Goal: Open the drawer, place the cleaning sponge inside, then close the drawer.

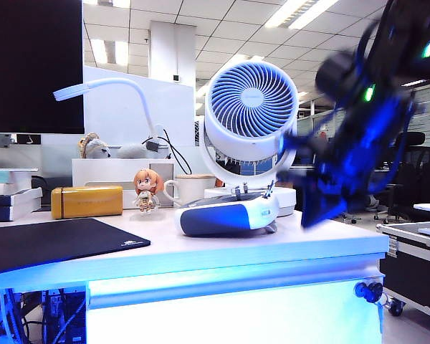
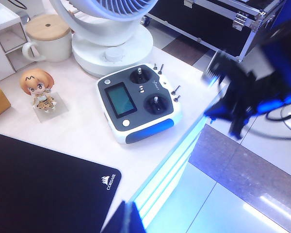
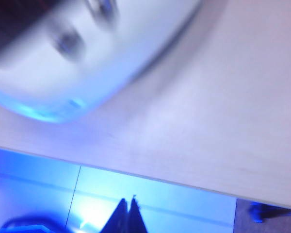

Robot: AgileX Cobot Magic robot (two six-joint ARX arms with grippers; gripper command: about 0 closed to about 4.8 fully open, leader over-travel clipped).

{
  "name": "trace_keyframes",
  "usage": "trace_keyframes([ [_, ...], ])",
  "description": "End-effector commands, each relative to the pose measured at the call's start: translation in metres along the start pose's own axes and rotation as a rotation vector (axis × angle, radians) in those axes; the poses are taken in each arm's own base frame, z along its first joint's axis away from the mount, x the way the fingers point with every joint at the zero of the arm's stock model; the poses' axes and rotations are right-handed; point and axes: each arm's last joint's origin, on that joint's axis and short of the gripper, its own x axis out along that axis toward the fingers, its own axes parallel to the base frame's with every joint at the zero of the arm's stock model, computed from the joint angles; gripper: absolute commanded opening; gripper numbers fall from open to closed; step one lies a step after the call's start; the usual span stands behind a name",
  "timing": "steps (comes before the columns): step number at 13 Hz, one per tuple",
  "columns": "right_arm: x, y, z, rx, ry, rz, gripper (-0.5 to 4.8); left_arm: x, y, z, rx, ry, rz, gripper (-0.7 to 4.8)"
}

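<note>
Exterior view says you're on step one: the drawer (image 1: 233, 315), a plain white blue-lit front under the tabletop with a dark lock at its right end, looks closed. Left gripper (image 2: 126, 218) hangs high above the tabletop, jaws seemingly together. Right gripper (image 3: 127, 213), pinched shut, is blurred at the right corner. Next: catch that front and pull. No sponge visible.

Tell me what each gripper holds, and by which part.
Nothing: the right gripper is shut empty over the desk edge; the left gripper shows nothing between its fingertips.
</note>
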Motion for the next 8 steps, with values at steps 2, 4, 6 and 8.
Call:
trace_keyframes([
  [2, -0.078, 0.005, 0.026, -0.006, -0.196, -0.072, -0.05, -0.001, 0.000, 0.002, 0.006, -0.013, -0.003, -0.05],
  [4, -0.131, 0.010, 0.034, 0.016, -0.352, -0.091, -0.05, -0.002, -0.001, 0.002, 0.009, -0.015, -0.010, -0.05],
  [6, -0.172, 0.013, 0.034, 0.012, -0.471, -0.112, -0.05, -0.002, -0.003, 0.002, 0.009, -0.022, -0.105, -0.05],
  [8, -0.203, 0.017, 0.028, 0.009, -0.541, -0.112, -0.05, -0.002, -0.005, 0.000, 0.004, -0.005, -0.143, -0.05],
])
